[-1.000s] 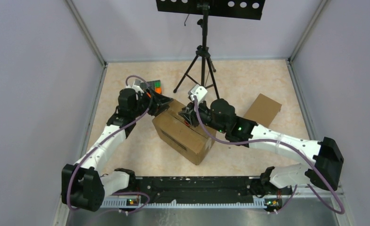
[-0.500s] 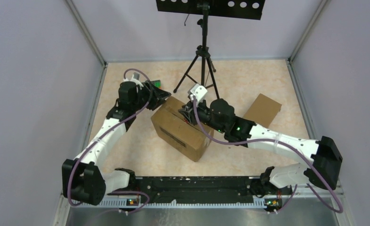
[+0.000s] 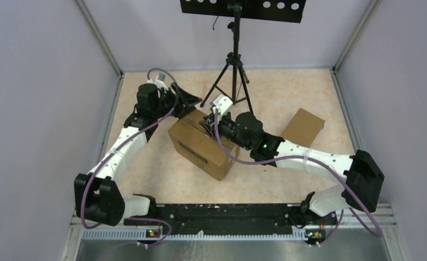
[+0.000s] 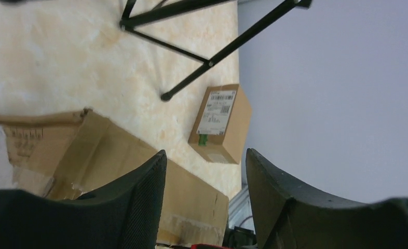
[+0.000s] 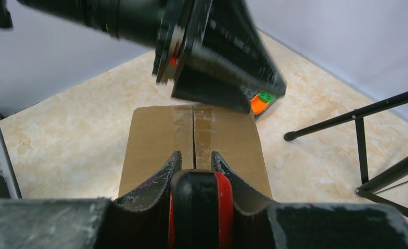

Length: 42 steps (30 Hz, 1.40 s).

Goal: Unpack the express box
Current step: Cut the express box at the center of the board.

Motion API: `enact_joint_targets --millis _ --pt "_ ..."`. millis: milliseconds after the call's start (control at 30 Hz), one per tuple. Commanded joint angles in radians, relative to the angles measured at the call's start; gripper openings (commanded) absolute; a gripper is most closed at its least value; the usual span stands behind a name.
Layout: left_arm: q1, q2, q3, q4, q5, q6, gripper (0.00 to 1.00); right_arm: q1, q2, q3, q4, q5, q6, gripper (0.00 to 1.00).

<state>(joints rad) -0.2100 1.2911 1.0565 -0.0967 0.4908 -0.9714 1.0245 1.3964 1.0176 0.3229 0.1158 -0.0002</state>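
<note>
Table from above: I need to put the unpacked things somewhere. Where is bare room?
Bare: the far right corner behind the small box; the near strip between the big box and the rail. Crowded: the big box's far side, with the left arm, the right arm and the tripod.

White links w/ blk joints, purple cables (image 3: 279, 159), green LED (image 3: 264, 147) on right arm (image 3: 314, 160), blk jaws

Plain pale lavender-grey walls (image 3: 37, 109) close in three sides, joined at the back corners by slim metal posts (image 3: 100, 38). The tabletop (image 3: 293, 89) is beige with a marbled pattern, evenly lit, with only soft shadows. A black tripod (image 3: 234, 60) stands near the back wall, carrying a black perforated panel (image 3: 241, 8) at its top.
</note>
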Motion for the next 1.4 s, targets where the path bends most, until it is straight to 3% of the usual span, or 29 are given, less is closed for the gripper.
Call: enact_joint_targets --millis 0,167,600,1367 --pt "-0.014 -0.033 -0.127 0.121 0.078 -0.104 0.62 -0.006 -0.025 0.027 0.085 0.018 -0.007 0.0" --pt "-0.014 -0.052 -0.236 0.237 0.062 -0.155 0.62 -0.006 -0.035 0.023 0.057 0.014 -0.007 0.0" --pt "-0.014 -0.092 -0.311 0.132 -0.146 -0.113 0.6 0.006 -0.121 0.025 -0.127 0.045 0.03 0.0" --pt "-0.014 -0.064 -0.317 0.106 -0.193 -0.1 0.6 0.011 -0.179 -0.025 -0.24 0.024 0.059 0.0"
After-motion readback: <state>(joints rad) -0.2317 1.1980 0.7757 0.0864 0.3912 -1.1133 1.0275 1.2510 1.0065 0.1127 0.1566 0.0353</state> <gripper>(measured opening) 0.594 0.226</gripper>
